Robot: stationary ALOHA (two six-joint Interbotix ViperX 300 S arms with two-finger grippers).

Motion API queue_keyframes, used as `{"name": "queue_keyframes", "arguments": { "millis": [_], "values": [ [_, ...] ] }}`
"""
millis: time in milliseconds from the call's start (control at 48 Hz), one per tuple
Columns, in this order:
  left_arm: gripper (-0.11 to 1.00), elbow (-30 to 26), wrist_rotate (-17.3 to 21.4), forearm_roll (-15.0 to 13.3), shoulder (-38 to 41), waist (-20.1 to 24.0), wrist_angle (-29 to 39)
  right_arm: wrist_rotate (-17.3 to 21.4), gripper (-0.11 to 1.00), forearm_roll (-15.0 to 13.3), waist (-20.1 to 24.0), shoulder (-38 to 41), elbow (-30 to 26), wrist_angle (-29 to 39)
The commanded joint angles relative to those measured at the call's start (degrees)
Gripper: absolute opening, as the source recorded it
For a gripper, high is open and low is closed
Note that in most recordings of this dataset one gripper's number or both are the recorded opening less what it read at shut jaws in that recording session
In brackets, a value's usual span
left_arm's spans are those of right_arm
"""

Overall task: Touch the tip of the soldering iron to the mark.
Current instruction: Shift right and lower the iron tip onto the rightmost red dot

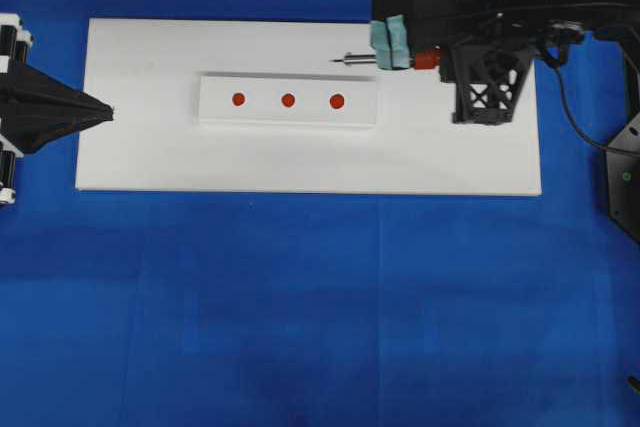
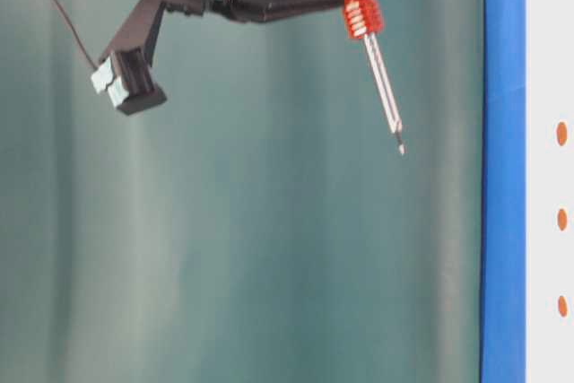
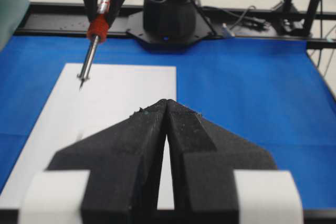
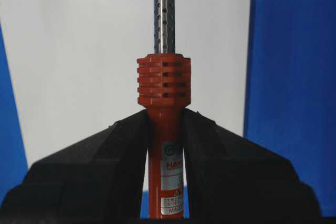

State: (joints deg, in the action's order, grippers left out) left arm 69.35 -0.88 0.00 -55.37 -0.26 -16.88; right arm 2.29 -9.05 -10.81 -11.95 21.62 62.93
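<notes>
Gripping soldering iron [image 4: 164, 129], right jaws clamp handle; left jaws closed; side view shows tip [image 2: 401, 147] airborne.

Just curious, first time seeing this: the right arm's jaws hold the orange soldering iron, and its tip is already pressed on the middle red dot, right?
Not quite. The right gripper does hold the soldering iron, but the tip hangs in the air, clear of the middle red dot. The table-level view shows it.
</notes>
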Motion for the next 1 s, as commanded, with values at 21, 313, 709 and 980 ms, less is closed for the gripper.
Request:
{"name": "queue_keyframes", "arguments": {
  "millis": [21,313,709,980],
  "values": [
    [0.00,-0.7,-0.1,0.1,0.3,0.0,-0.3,0.1,0.07,-0.1,0.1,-2.0,0.1,-0.3],
    [0.00,-0.6,0.0,0.1,0.3,0.0,-0.4,0.1,0.07,0.0,0.0,-0.8,0.4,-0.3],
    [0.00,-0.6,0.0,0.1,0.3,-0.1,-0.4,0.0,0.07,0.7,-0.3,4.9,3.5,-4.7],
    [0.00,-0.5,-0.1,0.2,0.4,0.0,-0.3,-0.2,0.07,1.8,-1.0,7.1,6.3,-9.8]
  ]
}}
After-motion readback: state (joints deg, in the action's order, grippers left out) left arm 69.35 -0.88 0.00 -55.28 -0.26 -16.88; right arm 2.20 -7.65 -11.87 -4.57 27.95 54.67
